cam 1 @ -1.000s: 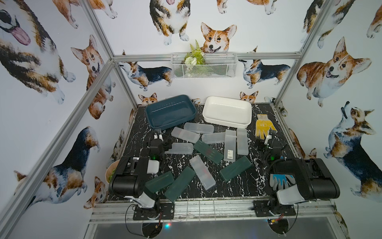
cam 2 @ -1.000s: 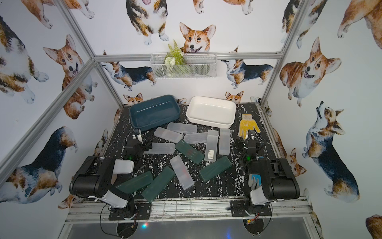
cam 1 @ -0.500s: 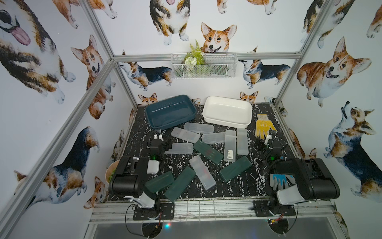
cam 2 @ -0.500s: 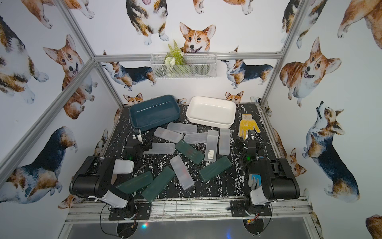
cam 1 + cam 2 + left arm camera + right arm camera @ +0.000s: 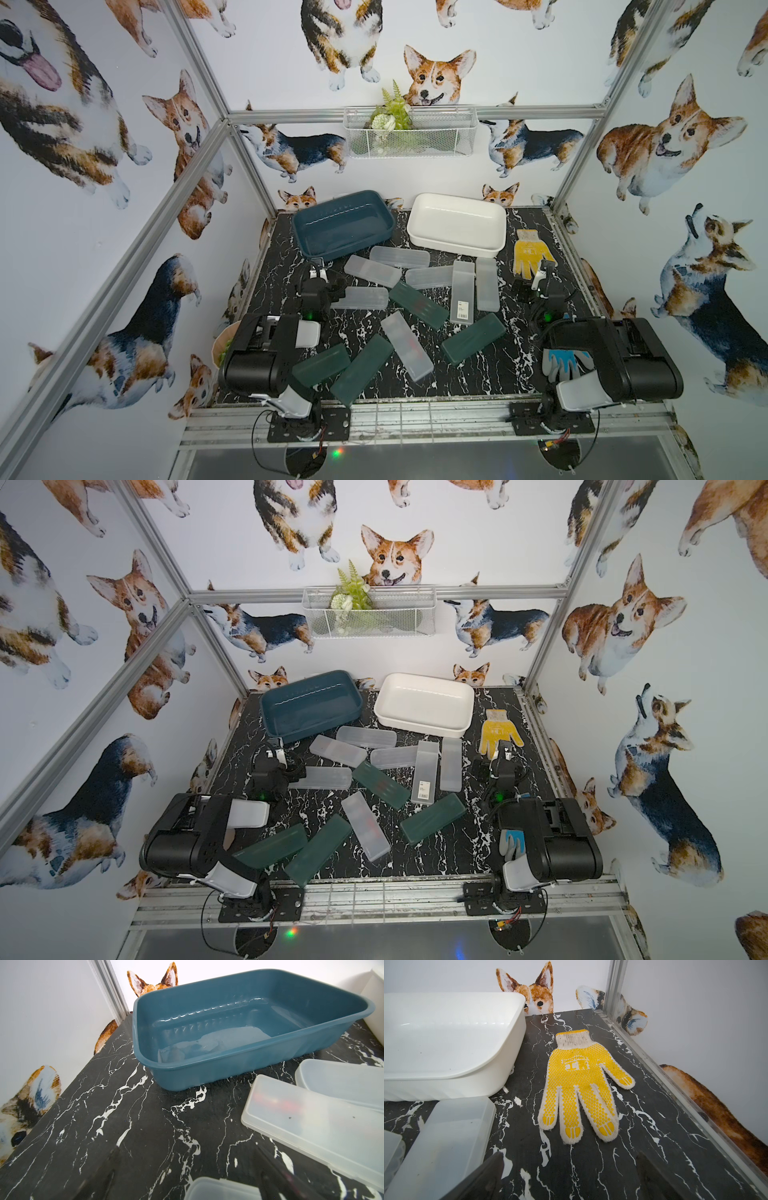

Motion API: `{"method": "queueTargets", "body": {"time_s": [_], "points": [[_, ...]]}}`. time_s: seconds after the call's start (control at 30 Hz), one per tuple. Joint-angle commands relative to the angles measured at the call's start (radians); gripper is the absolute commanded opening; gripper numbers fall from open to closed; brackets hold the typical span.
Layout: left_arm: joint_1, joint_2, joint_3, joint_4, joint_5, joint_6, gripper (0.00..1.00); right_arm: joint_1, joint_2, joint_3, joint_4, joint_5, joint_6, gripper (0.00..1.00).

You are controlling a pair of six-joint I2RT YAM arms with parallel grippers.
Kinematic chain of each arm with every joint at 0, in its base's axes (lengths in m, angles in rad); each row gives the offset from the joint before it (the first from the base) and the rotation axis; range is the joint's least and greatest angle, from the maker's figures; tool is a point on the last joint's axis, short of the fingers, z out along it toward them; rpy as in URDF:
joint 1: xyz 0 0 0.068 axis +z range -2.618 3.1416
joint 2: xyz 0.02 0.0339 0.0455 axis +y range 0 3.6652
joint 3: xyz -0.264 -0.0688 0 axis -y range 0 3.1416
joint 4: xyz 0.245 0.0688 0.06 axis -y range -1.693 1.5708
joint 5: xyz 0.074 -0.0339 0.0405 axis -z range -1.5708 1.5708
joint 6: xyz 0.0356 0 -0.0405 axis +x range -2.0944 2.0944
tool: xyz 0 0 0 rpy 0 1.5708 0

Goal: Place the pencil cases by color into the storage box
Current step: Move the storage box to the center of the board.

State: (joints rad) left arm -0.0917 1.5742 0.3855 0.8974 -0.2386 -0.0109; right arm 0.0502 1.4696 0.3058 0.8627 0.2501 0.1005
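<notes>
Parked low over the table with left gripper and right gripper both spread wide, empty. Just beside the left, a frosted pencil case lying crosswise, dark green cases strewn nearer the bases.

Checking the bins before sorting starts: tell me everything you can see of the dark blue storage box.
The dark blue storage box is glossy plastic, rectangular, with rounded corners, a rolled rim and a ribbed inner wall. It stands upright, open-topped, no cases inside, at the back left of the table, beside the white box but apart from it. Only the table touches it.
</notes>
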Motion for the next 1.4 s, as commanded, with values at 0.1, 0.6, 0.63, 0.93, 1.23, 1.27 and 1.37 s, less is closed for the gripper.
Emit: {"method": "queueTargets", "body": {"time_s": [0.1,0.6,0.63,0.93,1.23,1.27,1.37], "points": [[0.0,-0.005,0.008,0.011,0.021,0.014,1.0,0.001,-0.024,0.018,-0.021,-0.001,-0.012,1.0],[-0.005,-0.155,0.197,-0.432,-0.016,0.022,1.0,0.036,-0.265,0.085,-0.322,0.165,0.035,1.0],[-0.006,-0.172,0.204,-0.453,-0.025,0.026,1.0,0.038,-0.285,0.101,-0.361,0.18,0.064,1.0],[-0.023,-0.287,0.354,-0.672,-0.067,-0.044,1.0,0.084,-0.342,0.188,-0.554,0.27,0.186,1.0],[-0.122,-0.151,0.683,-0.95,-0.194,-0.11,1.0,0.149,-0.356,0.352,-0.813,0.118,0.276,1.0],[-0.141,-0.124,0.723,-0.973,-0.211,-0.113,1.0,0.166,-0.319,0.374,-0.837,0.116,0.278,1.0],[-0.184,-0.046,0.827,-1.034,-0.234,-0.133,1.0,0.213,-0.271,0.44,-0.907,0.08,0.299,1.0]]}}
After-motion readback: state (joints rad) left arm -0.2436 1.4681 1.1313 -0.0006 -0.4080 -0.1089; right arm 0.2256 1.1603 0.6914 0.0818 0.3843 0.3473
